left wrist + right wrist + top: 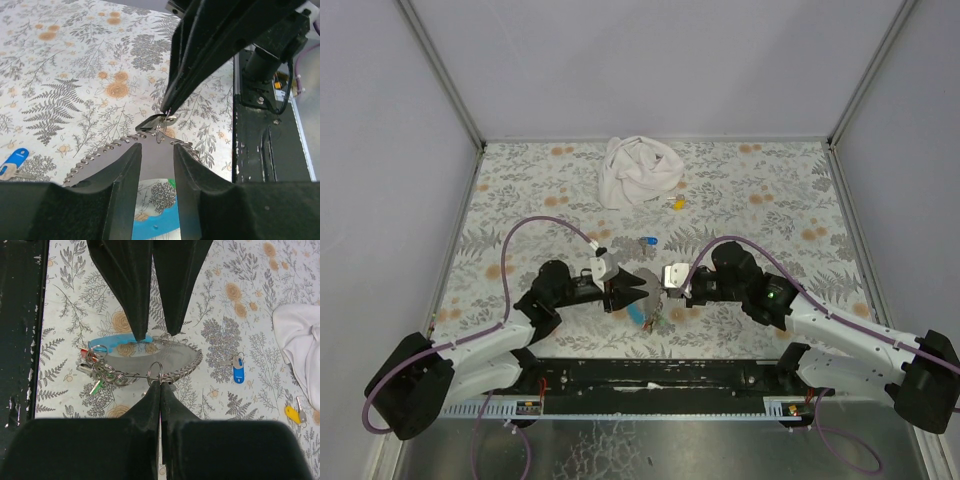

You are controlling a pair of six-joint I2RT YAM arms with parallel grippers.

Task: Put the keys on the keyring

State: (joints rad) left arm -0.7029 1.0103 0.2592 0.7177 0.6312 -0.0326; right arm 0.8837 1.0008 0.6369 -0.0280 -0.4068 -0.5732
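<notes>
The floral counter [520, 200] is topped far back by a white cloth [640, 172]. At centre, the left end effector [157, 150] is held apart over the grey strap [150, 360], and the right end effector [160, 382] is clamped on the keyring [156, 371]. A blue key [238, 372] is laid nearby.

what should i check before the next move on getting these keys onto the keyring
1. Right hand shut on the keyring, at its metal ring: ok.
2. Left hand gripping the strap: not ok, its fingers stand apart over it.
3. Blue key free to pick: ok, lies alone, apart from the strap.
4. Yellow key free of the white cloth: ok, beside it, not under.
5. Green key already threaded: cannot tell, tangled among small rings.
6. Ring's split opened: cannot tell, too small.
</notes>
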